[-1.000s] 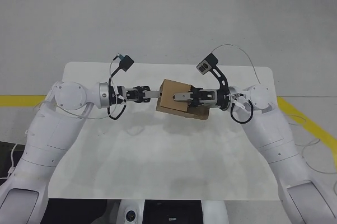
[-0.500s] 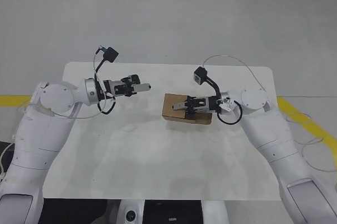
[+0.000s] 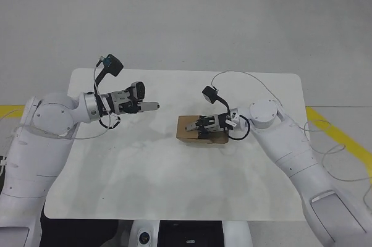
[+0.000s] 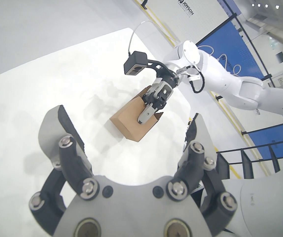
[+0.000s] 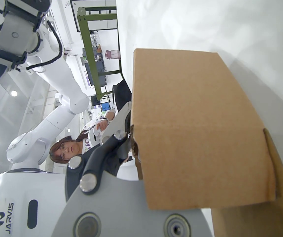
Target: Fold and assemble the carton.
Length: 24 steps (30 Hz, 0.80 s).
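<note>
- The white table (image 3: 173,179) carries the work; a yellow floor line (image 3: 0,111) runs past it on both sides.
- The carton (image 3: 218,137), plain brown cardboard, lies on the table right of the middle and nearer the far edge. It is folded into a box shape, with a loose flap (image 4: 159,116) standing out at the end facing the right arm.
- The right gripper (image 3: 195,126) lies along the carton's top and hides part of that panel from above. It is clamped on the carton: one finger (image 4: 145,115) presses on the outside of the top panel. In the right wrist view the cardboard panel (image 5: 193,124) sits just beside the one finger (image 5: 118,124) that is in sight.
- The left gripper (image 3: 152,107) hangs over the table to the left of the carton, well apart from it and pointing toward it. Its fingers (image 4: 67,129) are spread wide with nothing between them.
- A thin grey cable (image 3: 248,74) loops above the right wrist, over the table's far edge.
</note>
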Motion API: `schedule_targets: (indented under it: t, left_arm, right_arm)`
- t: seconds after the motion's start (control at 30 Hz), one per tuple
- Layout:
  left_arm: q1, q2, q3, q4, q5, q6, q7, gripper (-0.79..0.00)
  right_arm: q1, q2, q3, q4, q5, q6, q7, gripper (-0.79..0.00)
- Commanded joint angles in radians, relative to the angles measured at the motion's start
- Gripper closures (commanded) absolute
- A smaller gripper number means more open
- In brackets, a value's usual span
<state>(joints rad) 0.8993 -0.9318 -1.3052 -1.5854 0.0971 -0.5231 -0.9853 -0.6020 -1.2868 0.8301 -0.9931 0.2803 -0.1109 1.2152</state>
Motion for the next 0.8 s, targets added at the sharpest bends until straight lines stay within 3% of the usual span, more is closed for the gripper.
schedule_targets:
  t: [0.0,0.07,0.13,0.27,0.63,0.77]
  left_arm:
    - [0.018,0.003,-0.007,-0.01,0.064,-0.008,0.024,-0.785]
    - [0.031,0.007,-0.015,-0.015,0.113,-0.016,0.043,-0.785]
    - [0.045,0.009,-0.021,-0.019,0.158,-0.028,0.07,-0.785]
    - [0.069,0.013,-0.028,-0.021,0.227,-0.058,0.107,-0.785]
    - [0.107,0.02,-0.035,-0.04,0.329,-0.089,0.189,-0.785]
    - [0.113,0.022,-0.035,-0.047,0.362,-0.1,0.208,-0.785]
  right_arm:
    - [0.01,-0.005,-0.011,0.019,-0.002,0.014,0.004,-0.028]
    - [0.019,-0.009,-0.019,0.036,-0.006,0.024,0.003,-0.197]
    - [0.023,-0.012,-0.018,0.05,0.0,0.032,0.0,-0.311]
    - [0.025,-0.009,-0.008,0.056,-0.001,0.049,0.01,-0.431]
    - [-0.022,0.026,0.064,-0.049,0.0,0.063,0.072,-0.391]
    - [-0.053,0.044,0.094,-0.085,-0.025,0.076,0.076,-0.471]
